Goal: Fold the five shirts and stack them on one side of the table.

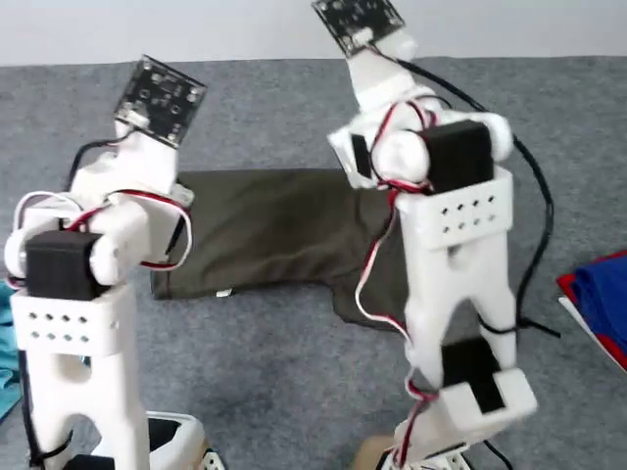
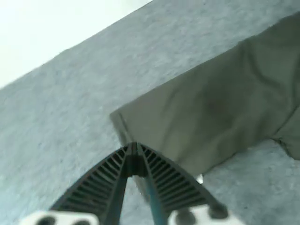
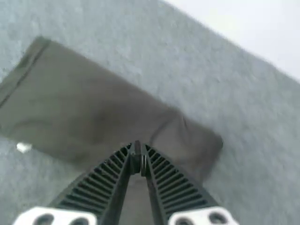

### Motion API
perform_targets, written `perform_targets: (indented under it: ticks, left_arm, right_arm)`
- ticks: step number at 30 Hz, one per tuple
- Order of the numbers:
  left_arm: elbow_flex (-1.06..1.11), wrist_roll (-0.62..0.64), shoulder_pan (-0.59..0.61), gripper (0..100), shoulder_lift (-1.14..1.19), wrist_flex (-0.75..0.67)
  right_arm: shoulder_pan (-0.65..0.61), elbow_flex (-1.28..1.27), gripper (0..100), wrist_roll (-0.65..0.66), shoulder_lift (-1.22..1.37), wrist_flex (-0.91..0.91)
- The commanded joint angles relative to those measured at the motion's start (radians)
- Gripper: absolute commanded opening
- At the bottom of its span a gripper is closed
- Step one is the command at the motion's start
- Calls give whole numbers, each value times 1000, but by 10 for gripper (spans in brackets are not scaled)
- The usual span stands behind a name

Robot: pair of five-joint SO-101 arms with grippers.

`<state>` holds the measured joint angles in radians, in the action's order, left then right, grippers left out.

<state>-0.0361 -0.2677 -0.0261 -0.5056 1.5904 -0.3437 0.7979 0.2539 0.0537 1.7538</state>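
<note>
Two pincers closed tip to tip, seemingly empty — left gripper (image 2: 135, 151) at one end of the olive shirt (image 1: 274, 230) lying mid-table, right gripper (image 3: 136, 154) over it — fold in hand; next needs jaws parted for edge grabs

An olive shirt (image 1: 274, 230) lies folded flat at the centre; a blue-and-red garment (image 1: 600, 299) rests at three o'clock.

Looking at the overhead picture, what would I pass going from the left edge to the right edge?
Teal cloth at the edge → left arm → olive shirt → right arm → blue and red cloth at the edge.
</note>
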Motion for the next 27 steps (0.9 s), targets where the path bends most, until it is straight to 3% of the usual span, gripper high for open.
perform_targets:
  ticks: [1,12,15,23,27]
  left_arm:
    - [25,-2,-52,8,0,-23]
    - [44,-3,-333,9,315,-68]
    - [31,-6,-430,58,417,-106]
    - [-145,-8,-626,136,729,-170]
    - [-288,-8,-689,161,888,-164]
  right_arm:
    - [39,-114,11,-8,-134,41]
    - [309,-396,13,-6,-450,41]
    - [395,-450,14,-6,-552,41]
    - [596,-559,15,0,-782,41]
    - [661,-638,15,75,-889,41]
